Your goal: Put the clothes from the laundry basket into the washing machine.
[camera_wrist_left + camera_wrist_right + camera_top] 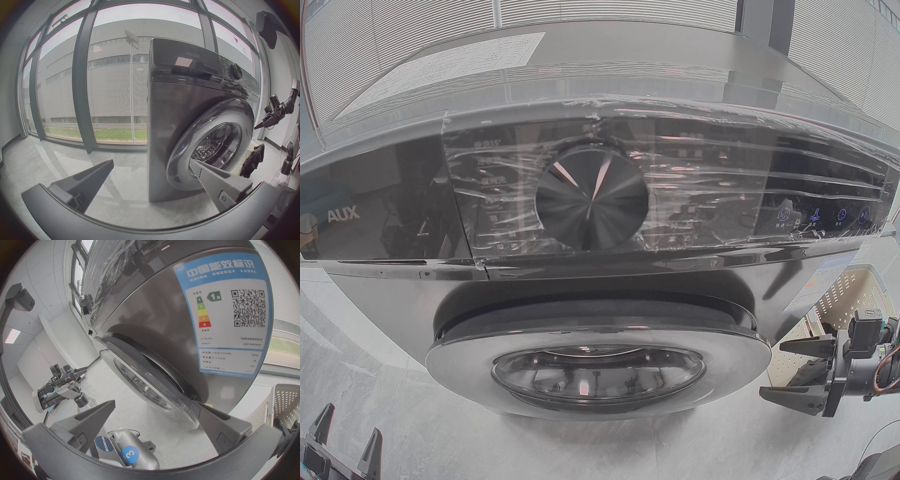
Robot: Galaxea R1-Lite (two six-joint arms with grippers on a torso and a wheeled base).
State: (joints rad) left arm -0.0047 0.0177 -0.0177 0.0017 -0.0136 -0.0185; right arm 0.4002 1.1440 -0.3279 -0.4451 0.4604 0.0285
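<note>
Right hand [773, 369], fingers spread, beside the shut door [600, 375] of the washing machine [394, 300]. The laundry basket [850, 294] stands just beyond this hand, with dark clothes [254, 159] draped over its rim. Left hand [351, 422], also spread, low before the machine.

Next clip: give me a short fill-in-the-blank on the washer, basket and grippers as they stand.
1. The door of the washer is ___.
2. The left gripper and the right gripper are both ___ and hold nothing.
3. The basket stands to the robot's ___ of the washer.

Missing words: shut; open; right.
</note>
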